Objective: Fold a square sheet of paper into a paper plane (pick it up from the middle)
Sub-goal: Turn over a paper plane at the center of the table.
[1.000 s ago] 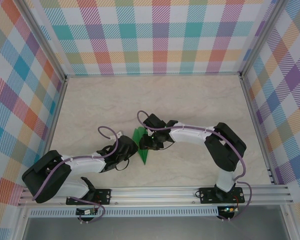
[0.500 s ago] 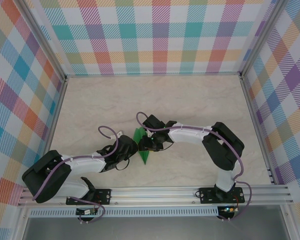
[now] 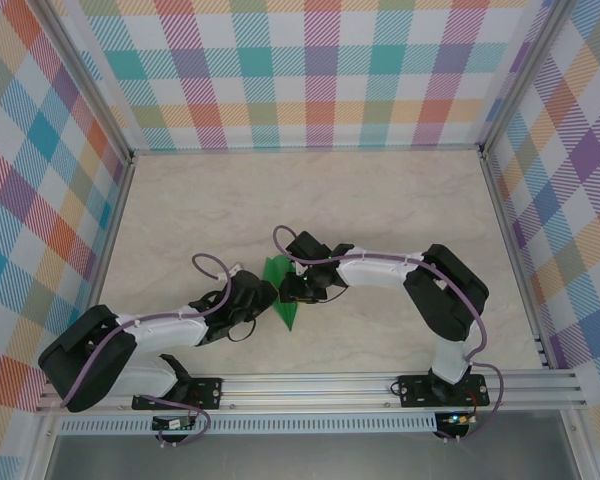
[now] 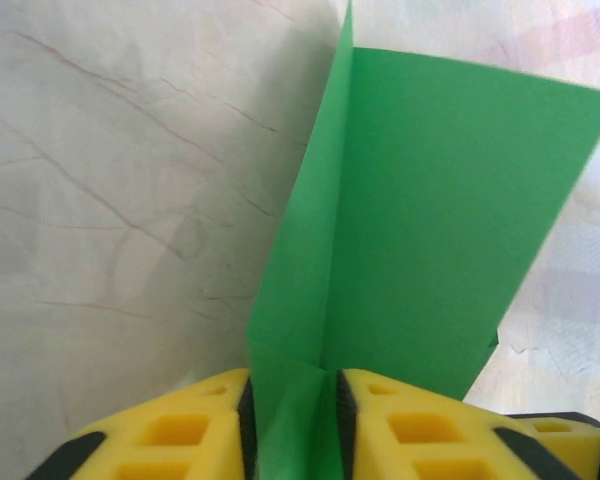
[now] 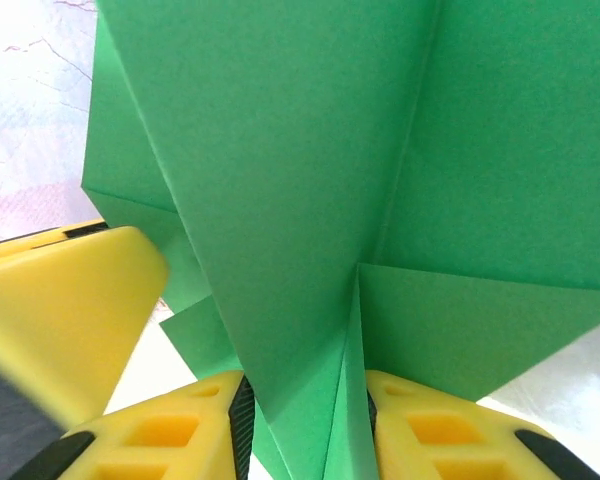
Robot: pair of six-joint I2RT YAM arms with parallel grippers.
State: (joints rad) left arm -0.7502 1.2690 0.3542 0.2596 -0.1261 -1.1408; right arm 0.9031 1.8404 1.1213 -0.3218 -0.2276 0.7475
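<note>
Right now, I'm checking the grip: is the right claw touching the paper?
Touching. The right wrist view shows the paper wedged between the right claw's fingers, against both pads.

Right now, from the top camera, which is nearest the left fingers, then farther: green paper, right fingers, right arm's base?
1. green paper, between the left fingers.
2. right fingers, just across the paper.
3. right arm's base, at the near edge, right side.
</note>
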